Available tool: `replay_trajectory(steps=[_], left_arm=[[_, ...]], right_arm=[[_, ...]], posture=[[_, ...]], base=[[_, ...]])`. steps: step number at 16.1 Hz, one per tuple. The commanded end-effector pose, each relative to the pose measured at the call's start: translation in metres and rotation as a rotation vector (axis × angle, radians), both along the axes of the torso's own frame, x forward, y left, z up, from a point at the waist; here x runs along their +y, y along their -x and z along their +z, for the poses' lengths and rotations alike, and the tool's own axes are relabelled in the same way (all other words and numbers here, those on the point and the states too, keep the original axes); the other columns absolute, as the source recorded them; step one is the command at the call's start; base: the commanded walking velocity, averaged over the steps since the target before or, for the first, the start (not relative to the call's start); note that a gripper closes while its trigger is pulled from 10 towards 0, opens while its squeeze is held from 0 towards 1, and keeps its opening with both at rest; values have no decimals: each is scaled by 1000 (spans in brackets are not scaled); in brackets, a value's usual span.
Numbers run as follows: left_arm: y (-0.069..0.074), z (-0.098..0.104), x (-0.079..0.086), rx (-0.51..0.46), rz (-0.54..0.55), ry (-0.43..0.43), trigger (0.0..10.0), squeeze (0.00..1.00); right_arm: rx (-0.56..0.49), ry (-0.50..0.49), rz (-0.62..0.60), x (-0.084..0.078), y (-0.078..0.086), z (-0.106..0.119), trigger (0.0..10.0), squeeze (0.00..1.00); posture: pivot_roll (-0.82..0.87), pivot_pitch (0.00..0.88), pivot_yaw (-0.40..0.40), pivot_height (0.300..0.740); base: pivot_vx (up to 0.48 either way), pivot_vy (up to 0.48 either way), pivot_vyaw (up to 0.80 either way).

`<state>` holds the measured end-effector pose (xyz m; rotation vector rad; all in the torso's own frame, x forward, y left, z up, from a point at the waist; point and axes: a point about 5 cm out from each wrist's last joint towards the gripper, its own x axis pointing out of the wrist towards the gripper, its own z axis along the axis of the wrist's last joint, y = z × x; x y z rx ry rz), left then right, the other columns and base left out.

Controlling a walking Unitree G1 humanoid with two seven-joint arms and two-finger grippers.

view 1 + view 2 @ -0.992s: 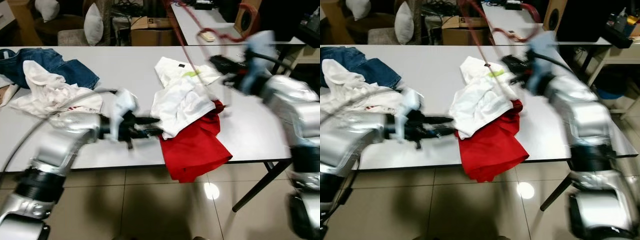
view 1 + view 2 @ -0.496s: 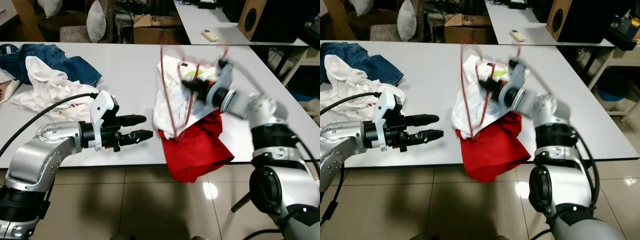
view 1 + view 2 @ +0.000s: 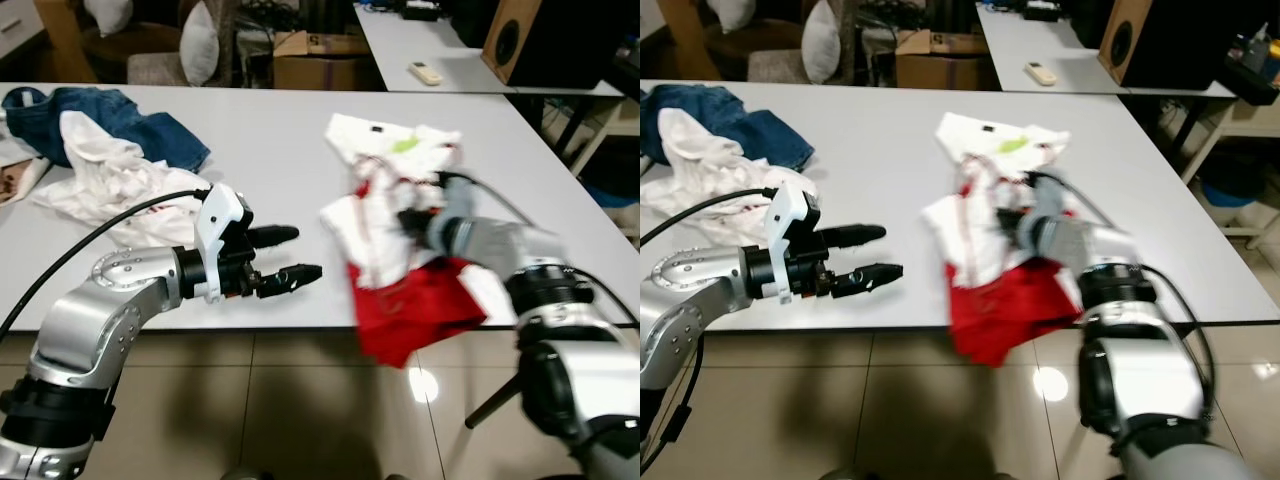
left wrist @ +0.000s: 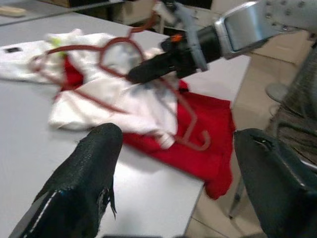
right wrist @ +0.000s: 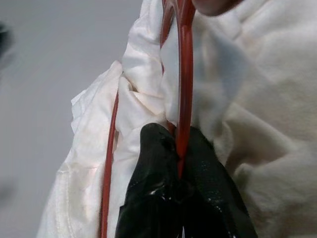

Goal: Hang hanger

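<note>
Red plastic, thin as a rod, runs between the two black fingers of the right gripper (image 5: pixel 179 171), which are pressed together on the hanger (image 4: pixel 130 82). The grip is on one side bar of the hanger, probably because a thin bar is the only part such fingers can pinch firmly. The hanger lies low over the white garment (image 3: pixel 372 215), and its bars appear to pass partly among the folds, so I judge that the robot wants to thread the hanger into this garment before any hanging. Under the white garment lies a red cloth (image 3: pixel 420 310), which droops over the near edge of the white table (image 3: pixel 270 135).

The left gripper (image 3: pixel 290 257) hovers just above the table near the edge, a little apart from the white garment, with its fingers spread wide and pointing toward it. It holds nothing; I think it waits there to catch the cloth and steady it.

Further to the left, well apart from the work, lie another white garment (image 3: pixel 110 180) and blue jeans (image 3: pixel 130 125).
</note>
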<state>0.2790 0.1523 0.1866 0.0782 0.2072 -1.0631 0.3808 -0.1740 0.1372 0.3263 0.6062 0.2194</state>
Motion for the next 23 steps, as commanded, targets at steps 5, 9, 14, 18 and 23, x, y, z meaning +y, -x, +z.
replay_trajectory(steps=[5,9,14,18,23], left_arm=[[-12,5,-6,-58,69,15,10000,1000],[-24,5,3,-104,254,81,10000,1000],[-21,10,13,-214,570,119,10000,0],[-2,-21,10,-145,662,69,10000,0],[-1,-33,18,-161,722,-30,10000,0]], right_arm=[[-129,18,32,-28,-3,11,10000,0],[-337,-148,200,0,-6,31,10000,0],[-607,-3,208,2,31,79,10000,0],[-701,205,88,3,84,51,10000,0],[-657,179,-2,28,116,30,10000,0]], posture=[[-123,0,-5,740],[-124,0,5,740],[-118,0,4,740],[-127,0,12,740],[-122,0,16,740]], base=[[0,0,0],[0,0,0],[0,0,0],[0,146,0],[0,306,0]])
